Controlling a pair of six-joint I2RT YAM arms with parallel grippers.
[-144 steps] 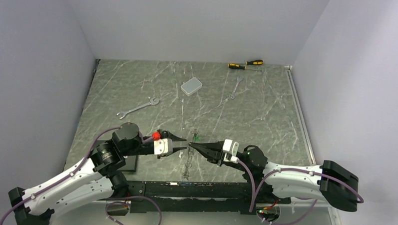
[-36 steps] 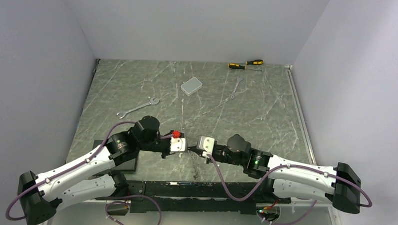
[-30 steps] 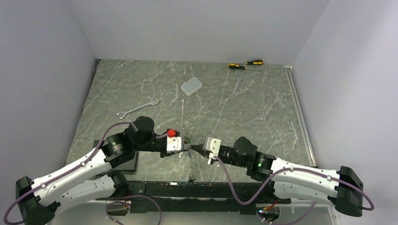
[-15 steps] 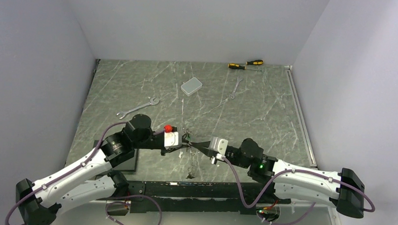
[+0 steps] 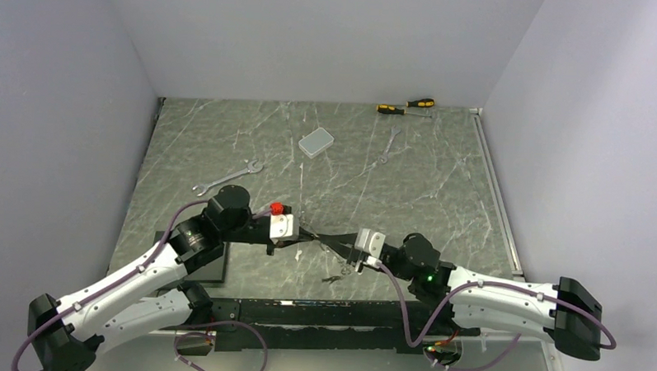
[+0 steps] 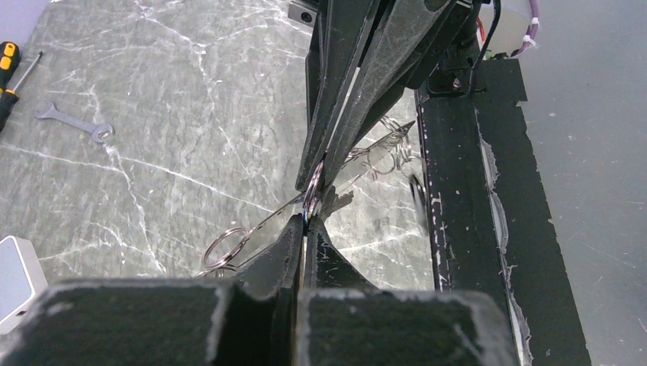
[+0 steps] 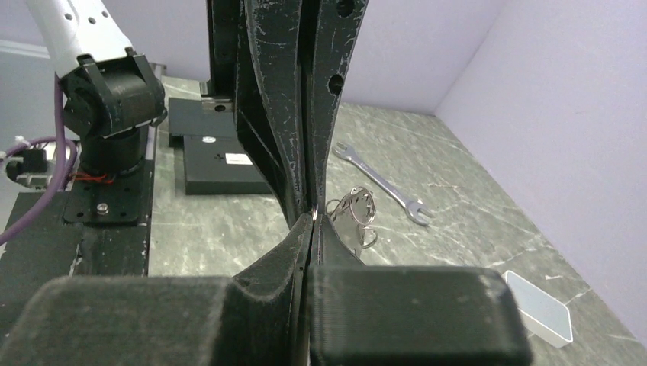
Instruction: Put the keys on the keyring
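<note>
Well to the near side of the grey box (image 5: 316,141), our left gripper (image 6: 305,225) and right gripper (image 7: 309,221) meet tip to tip, both pinched shut on the keyring (image 7: 352,207). We cannot tell whether any keys are threaded.

A silver open-end wrench (image 5: 227,178) lies beyond the left gripper (image 5: 313,237), leftward; a grey box (image 5: 317,141), smaller wrench (image 5: 388,145) and two yellow-and-black screwdrivers (image 5: 405,106) sit farther off.

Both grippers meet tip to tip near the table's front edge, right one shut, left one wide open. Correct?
Not quite: the left gripper is shut too, pinching the keyring, as the left wrist view shows. The right gripper is shut, meeting it tip to tip.
</note>
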